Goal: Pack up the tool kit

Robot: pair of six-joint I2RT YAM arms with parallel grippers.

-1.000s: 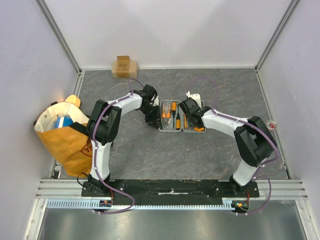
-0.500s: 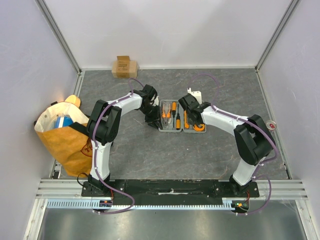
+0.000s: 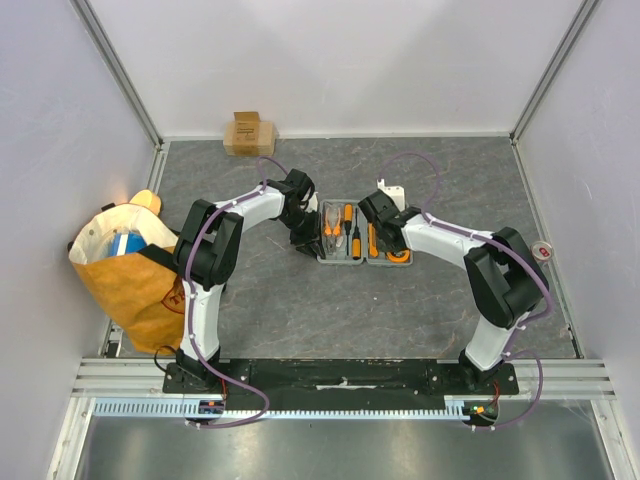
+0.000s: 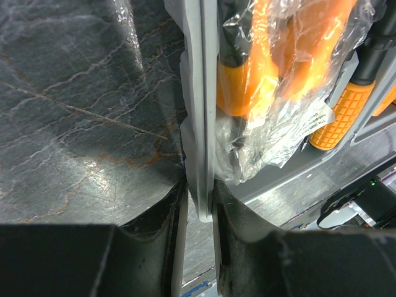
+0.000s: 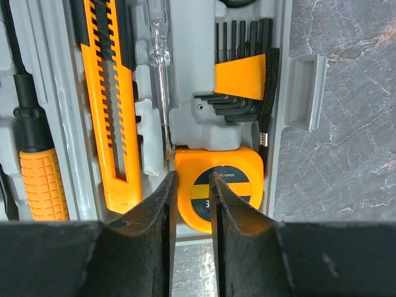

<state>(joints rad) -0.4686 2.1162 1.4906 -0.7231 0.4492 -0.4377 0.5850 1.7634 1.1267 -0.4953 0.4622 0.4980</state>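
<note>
R gripper (image 5: pixel 190 185) has narrowed its jaws to a slim gap, nothing held, just over tape measure (image 5: pixel 240 176) seated in the case (image 3: pixel 345 260), mid tabletop (image 3: pixel 300 310). L gripper (image 4: pixel 199 198) jaws clamp case's left rim. Tools look stowed, so prob. closing case comes next

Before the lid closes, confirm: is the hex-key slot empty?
No, the hex keys sit in their slot of the case, beside the tape measure.
</note>
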